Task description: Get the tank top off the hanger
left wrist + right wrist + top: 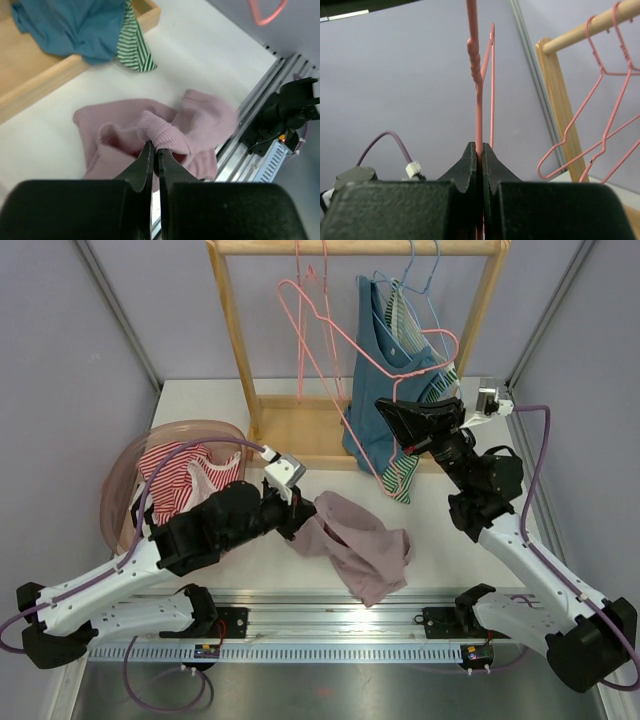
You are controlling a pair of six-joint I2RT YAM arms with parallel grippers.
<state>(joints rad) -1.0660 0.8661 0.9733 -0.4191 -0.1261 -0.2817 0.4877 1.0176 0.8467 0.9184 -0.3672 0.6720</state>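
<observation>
Left gripper (155, 150) pinches the mauve tank top (200, 120) heaped at six o'clock; right gripper (479, 150), at two o'clock, clamps the pink hanger (478, 100).

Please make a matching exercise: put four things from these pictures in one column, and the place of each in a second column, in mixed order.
1 mauve tank top
2 pink wire hanger
3 red-and-white striped cloth
4 teal tank top

A in the pink plastic basket
B hanging on the wooden rack
C pinched in the left gripper
D clamped in the right gripper

Pairs: 1-C, 2-D, 3-A, 4-B
</observation>
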